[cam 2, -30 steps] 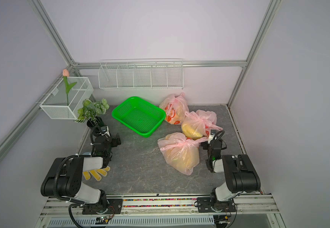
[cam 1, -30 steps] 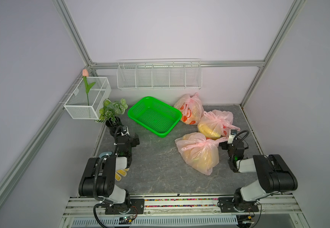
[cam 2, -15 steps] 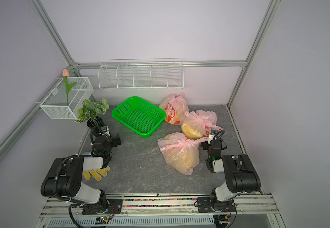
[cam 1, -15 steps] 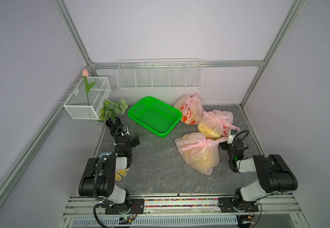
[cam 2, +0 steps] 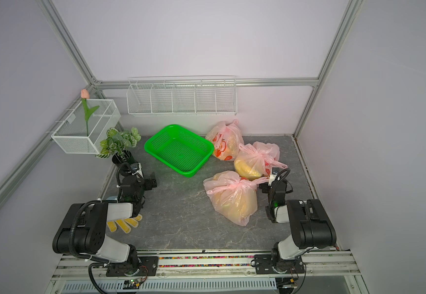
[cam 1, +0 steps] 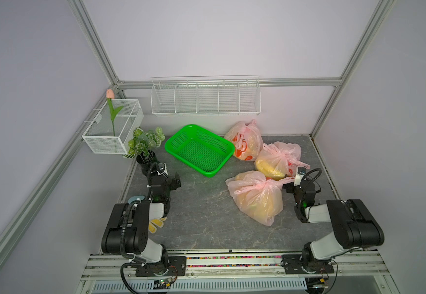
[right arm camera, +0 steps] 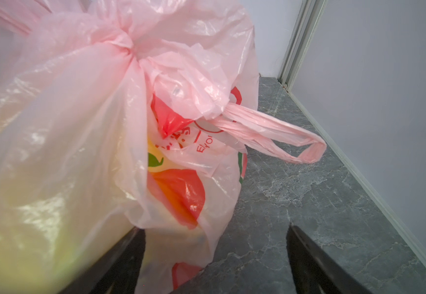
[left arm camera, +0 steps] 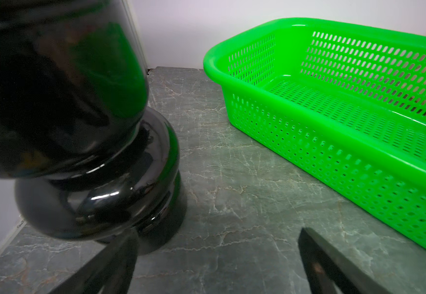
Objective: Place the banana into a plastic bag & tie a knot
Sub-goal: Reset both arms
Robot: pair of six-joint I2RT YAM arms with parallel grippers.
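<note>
**Grey marbled table top [cam 1: 201,211]: items resting directly on it.**
Far left corner: black plant pot [cam 1: 145,161]. Beside it, by the far edge: green basket [cam 1: 181,137]. Right half: three filled pink bags, knotted shut and lying close together: far bag [cam 1: 245,141] by the far edge, middle bag [cam 1: 275,159] nearer the right edge, near bag [cam 1: 255,198] toward the centre. Left edge: yellow-dotted glove [cam 1: 156,222], partly hidden.

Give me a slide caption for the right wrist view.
Open right pincer facing a knotted pink plastic bag, its handle loop trailing over the grey marbled tabletop.
</note>
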